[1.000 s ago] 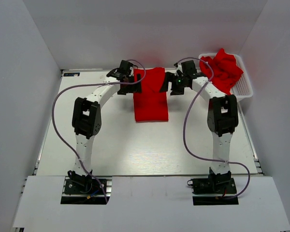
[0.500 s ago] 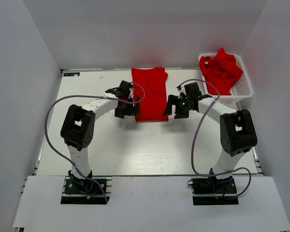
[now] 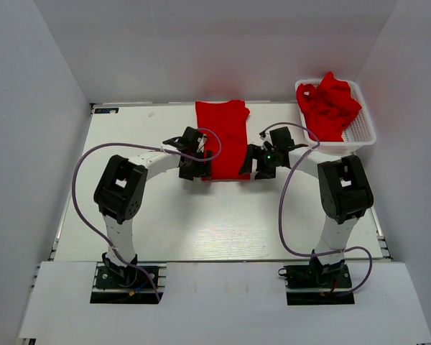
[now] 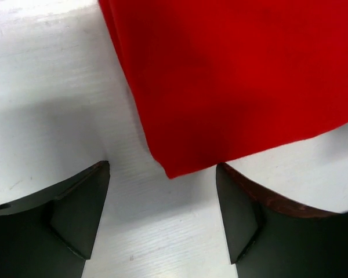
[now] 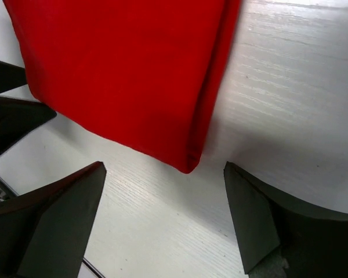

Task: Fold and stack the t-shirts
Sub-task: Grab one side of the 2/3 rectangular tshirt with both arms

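Observation:
A red t-shirt [image 3: 223, 136] lies folded into a long narrow strip at the middle back of the table. My left gripper [image 3: 201, 171] is at its near left corner and my right gripper [image 3: 253, 167] at its near right corner. In the left wrist view the t-shirt [image 4: 232, 81] ends in a corner that lies level with the tips of the open left gripper [image 4: 162, 171], touching neither finger. The right wrist view shows the t-shirt [image 5: 127, 75] with its folded corner between the tips of the open right gripper [image 5: 163, 169]. More red t-shirts [image 3: 332, 104] are heaped crumpled in the basket.
A white mesh basket [image 3: 364, 131] stands at the back right corner. White walls close in the table on the left, back and right. Purple cables loop from both arms over the table [image 3: 201, 223].
Both grippers have come from the shirt's far end toward me, down along its sides to its near corners. The shirt now lies flat and uncovered. The left jaws have narrowed a little.

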Action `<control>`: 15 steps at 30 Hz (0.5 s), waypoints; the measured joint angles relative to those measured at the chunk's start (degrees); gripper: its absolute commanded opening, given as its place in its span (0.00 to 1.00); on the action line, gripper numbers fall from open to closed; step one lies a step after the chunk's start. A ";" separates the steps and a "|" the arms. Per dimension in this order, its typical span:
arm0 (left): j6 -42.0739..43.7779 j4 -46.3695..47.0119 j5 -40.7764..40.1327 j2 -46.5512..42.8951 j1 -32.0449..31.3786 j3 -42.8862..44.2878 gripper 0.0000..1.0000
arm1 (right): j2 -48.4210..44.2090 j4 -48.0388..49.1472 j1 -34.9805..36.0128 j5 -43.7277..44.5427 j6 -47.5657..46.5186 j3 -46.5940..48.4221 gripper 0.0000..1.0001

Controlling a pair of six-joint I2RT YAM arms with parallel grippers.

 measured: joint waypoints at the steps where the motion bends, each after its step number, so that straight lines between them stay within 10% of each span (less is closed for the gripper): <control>1: -0.04 0.39 0.13 0.04 0.00 0.00 0.73 | 0.24 0.42 0.00 -0.04 0.02 0.04 0.84; 15: 0.20 8.07 4.44 0.26 0.15 -2.99 0.34 | 3.26 3.06 0.07 -2.51 1.27 -0.59 0.27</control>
